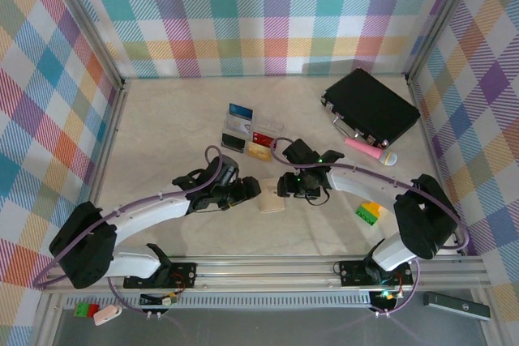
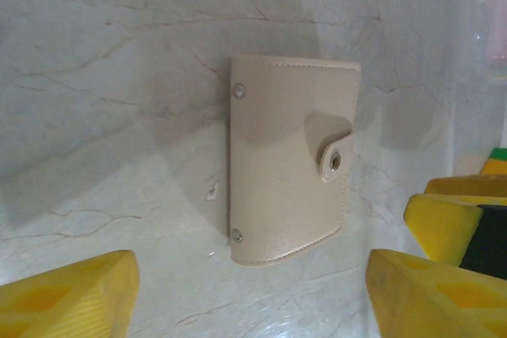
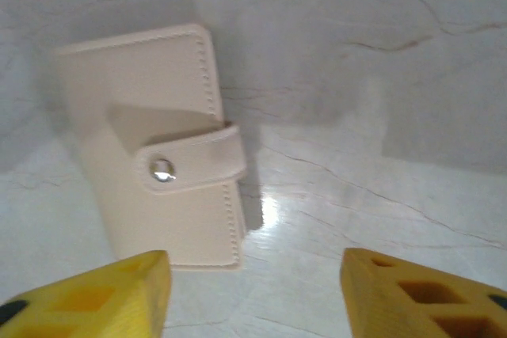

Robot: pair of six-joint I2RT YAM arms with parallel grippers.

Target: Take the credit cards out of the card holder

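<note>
The card holder (image 1: 272, 202) is a small cream wallet lying flat on the pale table between my two grippers, closed by a strap with a metal snap. In the left wrist view the card holder (image 2: 293, 156) lies just ahead of my left gripper (image 2: 249, 298), which is open with bare table between its yellow fingers (image 2: 71, 298). My right gripper (image 3: 253, 294) is also open, the card holder (image 3: 150, 140) ahead and left of it, near its left finger (image 3: 95, 298). From above, the left gripper (image 1: 251, 192) and right gripper (image 1: 285, 186) flank the holder closely. The credit cards are in view behind the grippers.
A clear tray (image 1: 247, 131) holding cards stands behind the grippers. A large black case (image 1: 371, 104) lies at the back right with a pink microphone (image 1: 369, 150) in front of it. A yellow and green block (image 1: 369, 212) sits by the right arm. Plaid walls enclose the table.
</note>
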